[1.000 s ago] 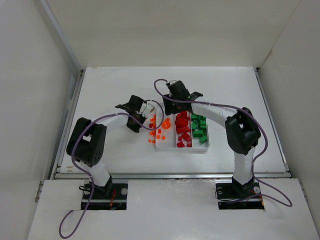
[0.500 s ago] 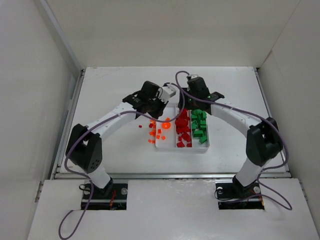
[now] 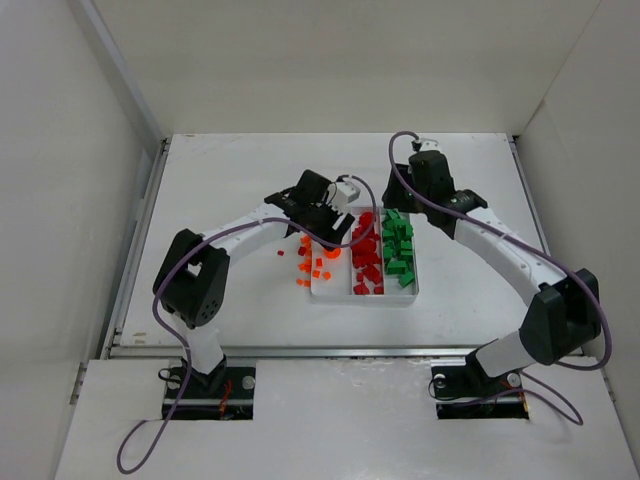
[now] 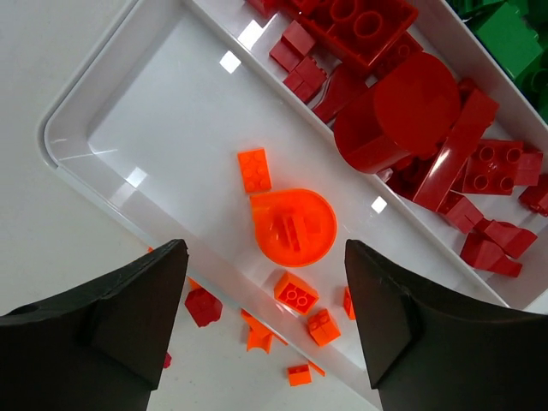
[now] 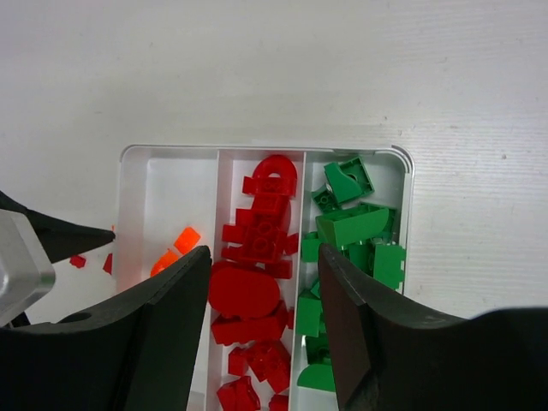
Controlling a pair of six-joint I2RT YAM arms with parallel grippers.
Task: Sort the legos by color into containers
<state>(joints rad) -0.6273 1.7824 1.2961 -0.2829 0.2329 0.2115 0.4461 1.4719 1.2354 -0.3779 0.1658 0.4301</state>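
Three colours of legos show from above: red fills the middle compartment of the tray, green fills the right one, and orange lies sparse in the left one and loose just left of the tray. Left wrist: the left gripper hangs over that left compartment, jaws spread and empty, its fingers hiding some loose bricks. Right wrist: the right gripper hovers above the tray, jaws apart and empty, covering the tray's near end.

The tray is smooth, glossy white plastic with bright glints. The red bricks, orange bricks and green bricks are shiny hard plastic. The gripper fingers, at the bottom of the wrist views, look like matt black plastic. The table is matt white and faintly grained.
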